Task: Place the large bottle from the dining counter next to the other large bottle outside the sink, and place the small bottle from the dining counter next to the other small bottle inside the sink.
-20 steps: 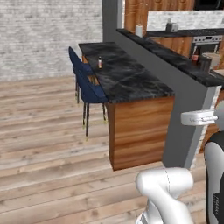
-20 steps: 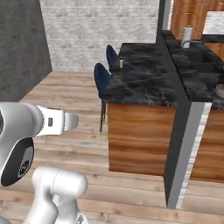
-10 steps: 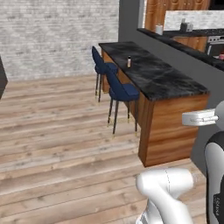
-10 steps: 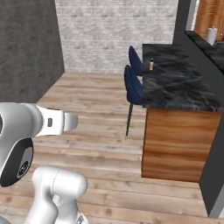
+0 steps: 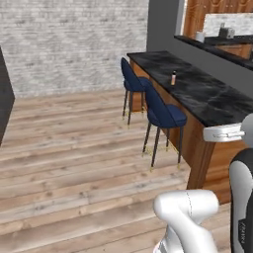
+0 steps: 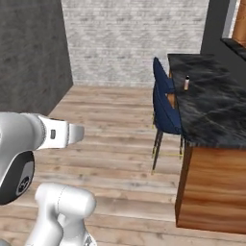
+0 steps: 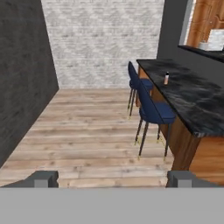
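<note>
Nearest the camera on the hand, the gripper (image 7: 112, 179) hangs with its two dark fingertips (image 7: 43, 178) spread far apart at the bottom of that view, nothing between them, pointing out over a pale wooden plank floor (image 7: 92, 131). The white arm (image 5: 190, 217) rises in the foreground of both base views, well short of any furniture. Beyond the bare planks, to the right, the near end of the dining counter (image 5: 207, 101) begins: a black, white-veined marble top on a wooden front, running away toward the back of the room. Two blue stools stand along its floor side, the nearer stool (image 5: 160, 111) just beside the counter's front and the farther stool (image 5: 131, 81) behind it, both on thin dark legs. On the marble past the nearer stool, roughly level with the farther one, the small bottle (image 5: 173, 78) stands upright, pale with a dark cap, alone on that stretch of top and well apart from the gripper. Its finer details are too small to make out. A whitish brick wall (image 7: 103, 41) closes the room at the far end, and a dark grey wall (image 7: 22, 74) runs along the left in the hand view.
</note>
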### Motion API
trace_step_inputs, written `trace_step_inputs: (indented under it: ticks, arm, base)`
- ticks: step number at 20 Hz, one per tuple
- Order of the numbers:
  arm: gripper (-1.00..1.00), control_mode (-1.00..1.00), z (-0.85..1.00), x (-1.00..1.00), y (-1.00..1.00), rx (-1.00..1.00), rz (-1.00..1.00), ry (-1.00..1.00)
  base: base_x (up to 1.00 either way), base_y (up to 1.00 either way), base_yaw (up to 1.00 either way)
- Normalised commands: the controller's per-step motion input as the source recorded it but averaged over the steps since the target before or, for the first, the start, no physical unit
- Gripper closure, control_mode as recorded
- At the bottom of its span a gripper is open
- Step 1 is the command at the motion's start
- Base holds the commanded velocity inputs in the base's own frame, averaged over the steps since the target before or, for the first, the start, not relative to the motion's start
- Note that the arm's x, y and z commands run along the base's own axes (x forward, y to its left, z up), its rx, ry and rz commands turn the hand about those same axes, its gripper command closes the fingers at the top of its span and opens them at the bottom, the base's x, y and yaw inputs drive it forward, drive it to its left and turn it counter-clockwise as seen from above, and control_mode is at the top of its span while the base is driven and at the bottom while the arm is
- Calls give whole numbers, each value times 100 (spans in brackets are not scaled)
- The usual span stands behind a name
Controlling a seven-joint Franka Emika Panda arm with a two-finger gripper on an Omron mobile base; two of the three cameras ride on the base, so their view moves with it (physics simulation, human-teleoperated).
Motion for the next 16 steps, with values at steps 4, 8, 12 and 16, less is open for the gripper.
trace_step_inputs:
  ticks: [4, 8, 12, 16]
  arm:
    - [-100, 100, 0, 0, 0, 0, 0, 0]
    - [-100, 100, 0, 0, 0, 0, 0, 0]
    - [-100, 100, 0, 0, 0, 0, 0, 0]
    - [-100, 100, 0, 0, 0, 0, 0, 0]
  base:
    - [78, 54, -13]
    - [53, 44, -18]
    - [33, 32, -21]
    - [13, 15, -24]
